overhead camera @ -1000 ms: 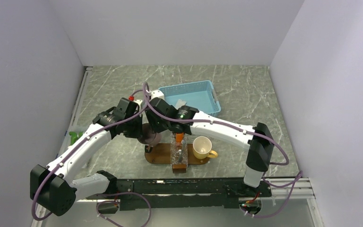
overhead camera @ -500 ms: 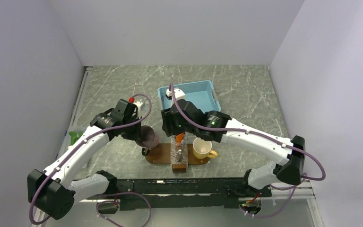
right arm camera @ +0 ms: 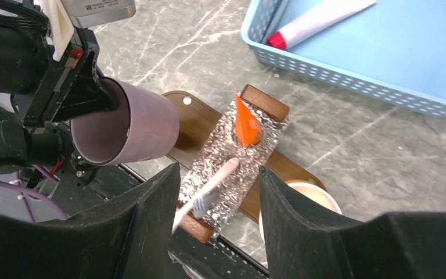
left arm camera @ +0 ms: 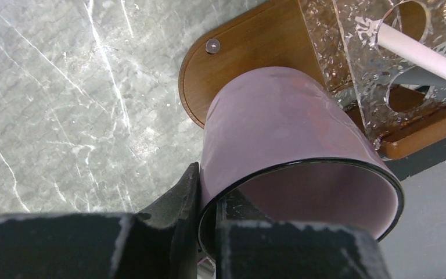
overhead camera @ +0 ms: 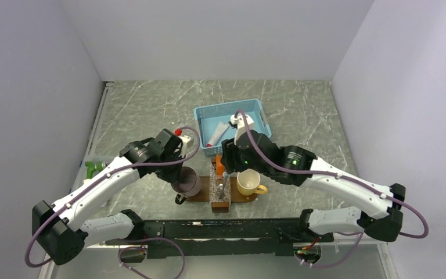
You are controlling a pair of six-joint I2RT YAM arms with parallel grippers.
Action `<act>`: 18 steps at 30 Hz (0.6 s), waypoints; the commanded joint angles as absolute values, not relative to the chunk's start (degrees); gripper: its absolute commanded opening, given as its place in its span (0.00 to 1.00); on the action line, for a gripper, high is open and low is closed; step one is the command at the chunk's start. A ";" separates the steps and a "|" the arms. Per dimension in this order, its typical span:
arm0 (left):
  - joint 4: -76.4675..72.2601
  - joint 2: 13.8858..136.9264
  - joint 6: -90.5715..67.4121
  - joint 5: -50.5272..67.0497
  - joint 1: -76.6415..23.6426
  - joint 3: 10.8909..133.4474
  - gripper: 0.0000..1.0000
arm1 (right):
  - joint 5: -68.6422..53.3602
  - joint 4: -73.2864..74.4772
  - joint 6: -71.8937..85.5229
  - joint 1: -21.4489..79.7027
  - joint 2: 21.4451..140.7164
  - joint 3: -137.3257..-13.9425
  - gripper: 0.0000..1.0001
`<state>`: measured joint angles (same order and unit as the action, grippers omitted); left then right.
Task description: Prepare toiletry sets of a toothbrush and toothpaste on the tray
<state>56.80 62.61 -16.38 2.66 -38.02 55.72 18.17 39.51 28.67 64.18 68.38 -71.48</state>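
Note:
The dark-brown oval tray [overhead camera: 203, 190] lies at the near edge and carries a clear speckled holder [overhead camera: 220, 189]. The orange toothpaste [overhead camera: 219, 167] stands in the holder's far end, also in the right wrist view [right arm camera: 247, 125]. A white toothbrush [right arm camera: 209, 189] leans in the holder's near part. My left gripper [overhead camera: 180, 174] is shut on the rim of a purple cup [overhead camera: 186, 181], one finger [left arm camera: 180, 197] outside and one inside. It holds the cup tilted over the tray's left end [left arm camera: 250, 58]. My right gripper [right arm camera: 218, 192] is open and empty above the holder.
A yellow cup [overhead camera: 248, 182] stands on the tray's right end. A light-blue mesh basket [overhead camera: 255, 113] behind the tray holds a white tube with a red cap [overhead camera: 216, 137]. A green object [overhead camera: 93, 168] lies at the table's left edge.
My left arm has carried the purple cup slightly nearer, over the tray's left end. My right arm has swung right and up; its gripper stays open over the holder.

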 commanded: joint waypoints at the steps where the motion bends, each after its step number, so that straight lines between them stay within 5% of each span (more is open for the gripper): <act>1: 56.75 64.83 -18.01 0.17 -40.41 59.58 0.00 | 22.98 42.47 29.50 64.39 63.21 -69.44 0.55; 18: 53.35 75.84 -17.40 0.50 -41.70 60.60 0.00 | 23.64 44.63 35.20 64.31 54.58 -61.19 0.55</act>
<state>56.31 75.35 -17.26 0.08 -41.36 58.26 22.48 44.69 33.74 64.16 56.23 -61.65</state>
